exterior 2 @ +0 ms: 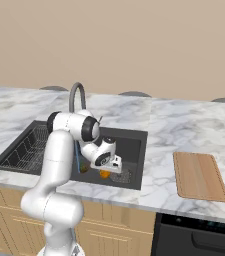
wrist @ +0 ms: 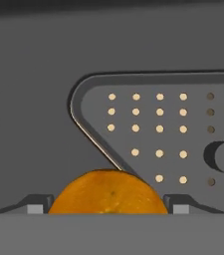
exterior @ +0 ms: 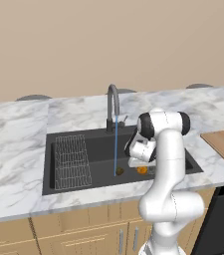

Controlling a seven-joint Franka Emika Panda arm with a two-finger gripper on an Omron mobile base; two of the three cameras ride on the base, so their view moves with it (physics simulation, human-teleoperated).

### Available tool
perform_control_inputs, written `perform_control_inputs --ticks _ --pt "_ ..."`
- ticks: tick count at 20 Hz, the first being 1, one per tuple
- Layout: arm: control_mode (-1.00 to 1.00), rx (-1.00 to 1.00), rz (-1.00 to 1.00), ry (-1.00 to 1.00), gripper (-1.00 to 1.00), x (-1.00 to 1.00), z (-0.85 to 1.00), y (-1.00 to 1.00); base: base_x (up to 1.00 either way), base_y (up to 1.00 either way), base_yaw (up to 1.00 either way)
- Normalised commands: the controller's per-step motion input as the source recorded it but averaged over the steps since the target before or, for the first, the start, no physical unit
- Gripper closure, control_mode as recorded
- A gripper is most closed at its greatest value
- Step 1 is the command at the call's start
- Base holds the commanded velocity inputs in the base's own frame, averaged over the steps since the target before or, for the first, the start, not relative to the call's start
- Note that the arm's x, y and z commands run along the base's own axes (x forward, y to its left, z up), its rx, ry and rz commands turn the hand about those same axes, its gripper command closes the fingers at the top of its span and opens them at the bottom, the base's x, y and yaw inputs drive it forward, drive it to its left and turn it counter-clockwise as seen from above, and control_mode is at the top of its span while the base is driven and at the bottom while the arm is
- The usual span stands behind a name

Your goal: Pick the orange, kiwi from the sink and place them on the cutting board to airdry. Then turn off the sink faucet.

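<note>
Marble countertop (exterior: 14,149) surrounded a dark rectangular sink (exterior: 58,187), seen from behind a white robot arm (exterior: 169,164) that bent down into the basin. Inside the sink, a wire rack (exterior: 71,162) lay at the left end. From the tall dark sink faucet (exterior: 113,107) at the back rim, a thin blue stream of water (exterior: 116,149) ran down, ending close to the kiwi (exterior: 119,171), a small dark olive-brown fruit on the sink floor. Just to the right of it sat the orange (exterior: 142,170), directly under the arm's hand.

From the hand camera, the gripper (wrist: 108,205) had its two dark fingertips (wrist: 39,204) spread apart, one on either side of the orange, with the fruit filling the space between them; whether they touched its skin could not be told. Behind the orange lay the perforated drain plate (wrist: 158,129).

Well to the right of the sink, the light-brown wooden cutting board (exterior 2: 200,176) lay flat on the counter, bare.
</note>
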Motion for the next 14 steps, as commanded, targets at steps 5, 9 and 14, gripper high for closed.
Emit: perform_control_inputs --ticks 5,9,14 --pt "-1.00 0.00 0.00 0.03 1.00 0.00 -0.16 -0.01 0.00 0.00 0.00" --pt "-1.00 0.00 0.00 0.00 1.00 0.00 0.02 0.00 0.00 0.00 0.00" --pt "-1.00 0.00 0.00 -0.02 1.00 0.00 0.32 -0.06 0.00 0.00 0.00"
